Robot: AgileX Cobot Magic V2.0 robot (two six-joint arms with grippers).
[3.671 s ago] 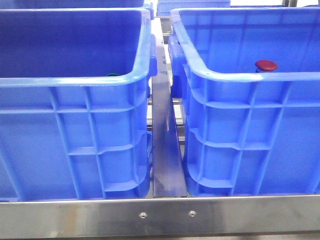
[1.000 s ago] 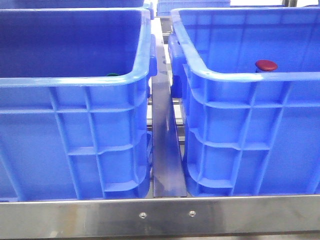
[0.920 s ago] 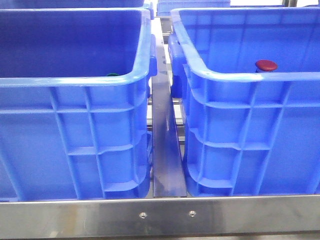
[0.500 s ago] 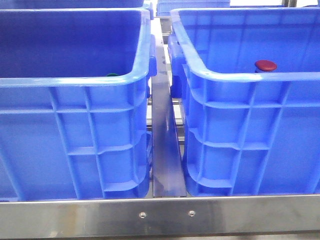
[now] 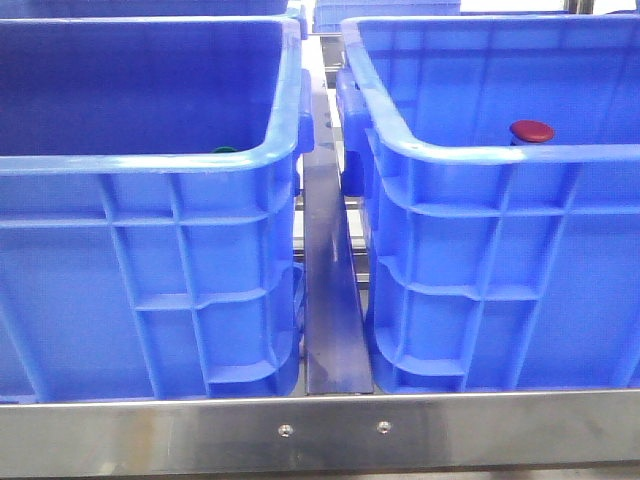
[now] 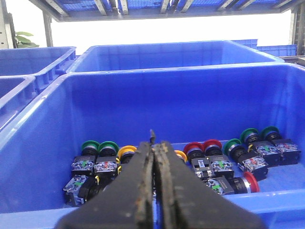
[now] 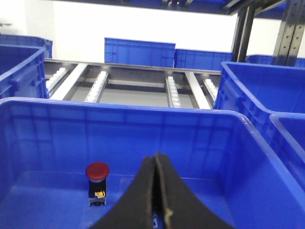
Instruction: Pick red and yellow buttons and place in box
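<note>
In the left wrist view, red buttons [image 6: 193, 147] and yellow buttons [image 6: 127, 151] lie mixed with green ones [image 6: 90, 145] on the floor of the left blue crate [image 6: 43, 143]. My left gripper [image 6: 153, 144] hangs shut above the crate's near wall, with nothing in it. Another red button [image 6: 251, 181] lies on its side near that wall. In the right wrist view, one red button [image 7: 97, 170] stands upright in the right blue box [image 7: 200, 129]. My right gripper [image 7: 156, 158] is shut and empty, beside and apart from it. The front view shows that red button [image 5: 532, 130] over the box rim [image 5: 520, 153], and neither gripper.
The two crates stand side by side with a metal rail [image 5: 330, 290] between them and a steel edge [image 5: 330, 430] in front. A green cap [image 5: 225, 150] peeks over the left crate's rim. More blue crates [image 7: 138, 51] and roller tracks [image 7: 97, 83] lie behind.
</note>
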